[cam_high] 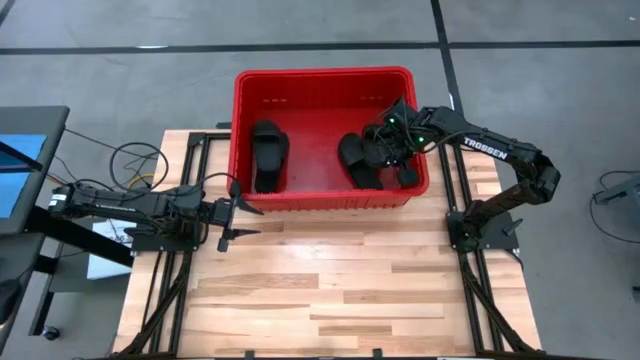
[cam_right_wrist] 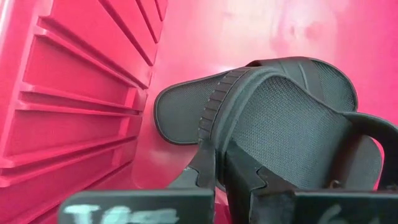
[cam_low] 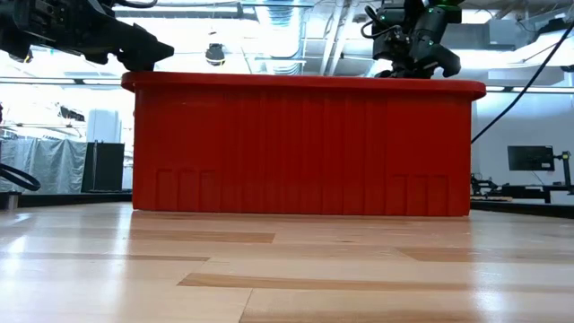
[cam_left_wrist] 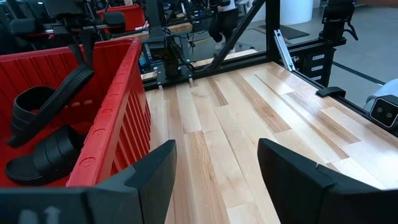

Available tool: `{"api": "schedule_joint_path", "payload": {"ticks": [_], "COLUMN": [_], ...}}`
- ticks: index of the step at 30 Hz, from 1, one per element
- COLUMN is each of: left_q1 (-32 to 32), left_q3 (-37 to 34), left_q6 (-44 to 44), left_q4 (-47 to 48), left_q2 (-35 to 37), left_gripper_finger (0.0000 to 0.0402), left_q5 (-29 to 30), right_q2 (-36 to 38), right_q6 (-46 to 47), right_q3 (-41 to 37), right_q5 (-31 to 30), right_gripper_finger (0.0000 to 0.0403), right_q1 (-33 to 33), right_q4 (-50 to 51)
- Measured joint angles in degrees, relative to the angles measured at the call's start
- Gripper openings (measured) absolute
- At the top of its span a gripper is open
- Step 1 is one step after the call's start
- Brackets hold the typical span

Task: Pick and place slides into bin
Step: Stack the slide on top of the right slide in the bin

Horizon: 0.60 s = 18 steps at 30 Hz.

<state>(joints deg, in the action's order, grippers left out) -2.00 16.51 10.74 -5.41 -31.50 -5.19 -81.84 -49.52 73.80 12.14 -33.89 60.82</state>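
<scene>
Right tool point(cam_high: 400, 140), inside the large red ribbed plastic bin point(cam_high: 320, 78), pinches a matte black slide point(cam_right_wrist: 292, 118); other slides point(cam_high: 268, 155) lie inside. Left tool point(cam_high: 232, 212) hangs spread over the table point(cam_high: 330, 290); task appears nearly complete.

Support surface: light wooden plank table point(cam_high: 340, 290), butcher-block pattern, mounted on a dark metal frame. Resting directly on it: one red bin point(cam_high: 325, 200), set at the far edge, centred between the two arm bases. The bin's base sits flat on the wood in the low view. Both arm bases stand at the table's side edges.
</scene>
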Motion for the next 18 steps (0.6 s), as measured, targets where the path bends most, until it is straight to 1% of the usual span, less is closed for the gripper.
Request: {"api": "schedule_joint_path", "payload": {"ticks": [18], "left_q1": [-0.02], "left_q3": [0.01], "left_q6": [0.0], "left_q4": [0.0], "left_q2": [-0.01], "left_gripper_finger": [0.0219], "left_q5": [0.01], "right_q2": [0.0], "right_q6": [-0.32], "right_q3": [0.0], "right_q5": [-0.17], "right_gripper_finger": [0.0], "right_q1": [0.0], "right_q4": [-1.37]}}
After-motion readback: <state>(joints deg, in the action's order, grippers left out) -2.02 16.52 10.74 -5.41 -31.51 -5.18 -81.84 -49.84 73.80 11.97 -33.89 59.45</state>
